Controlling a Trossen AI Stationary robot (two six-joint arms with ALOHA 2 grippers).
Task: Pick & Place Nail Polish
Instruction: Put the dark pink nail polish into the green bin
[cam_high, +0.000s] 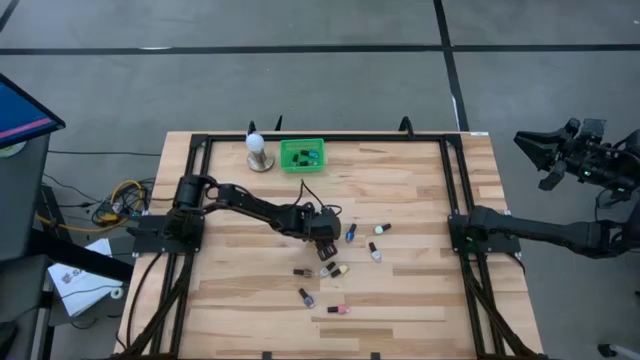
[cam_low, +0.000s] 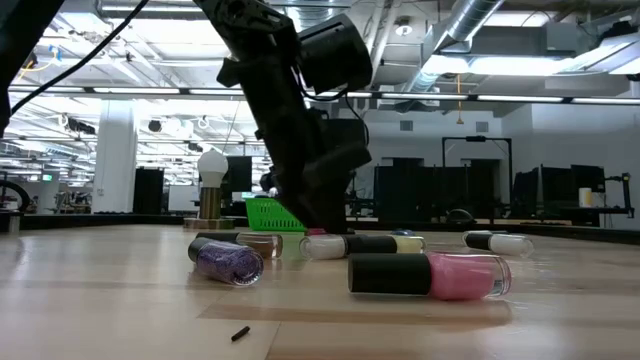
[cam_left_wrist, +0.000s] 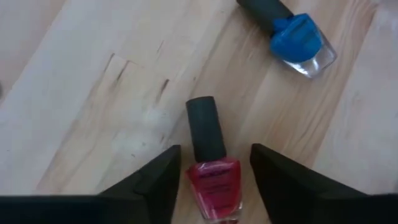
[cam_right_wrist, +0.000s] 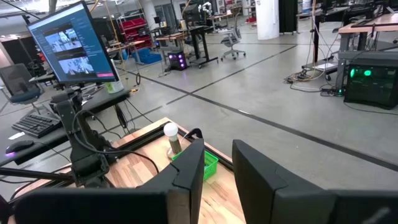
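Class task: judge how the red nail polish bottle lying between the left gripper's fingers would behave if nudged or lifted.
The red nail polish bottle lies on its side, so it may roll. Its glass looks smooth, perhaps slippery. The left gripper straddles its body, not the cap.

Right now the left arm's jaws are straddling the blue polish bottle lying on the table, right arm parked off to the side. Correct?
Not quite: the bottle between the left gripper jaws is the red nail polish bottle, as the left wrist view shows. The blue nail polish bottle lies apart from it, outside the jaws. The rest holds: the right arm waits off the table's side.
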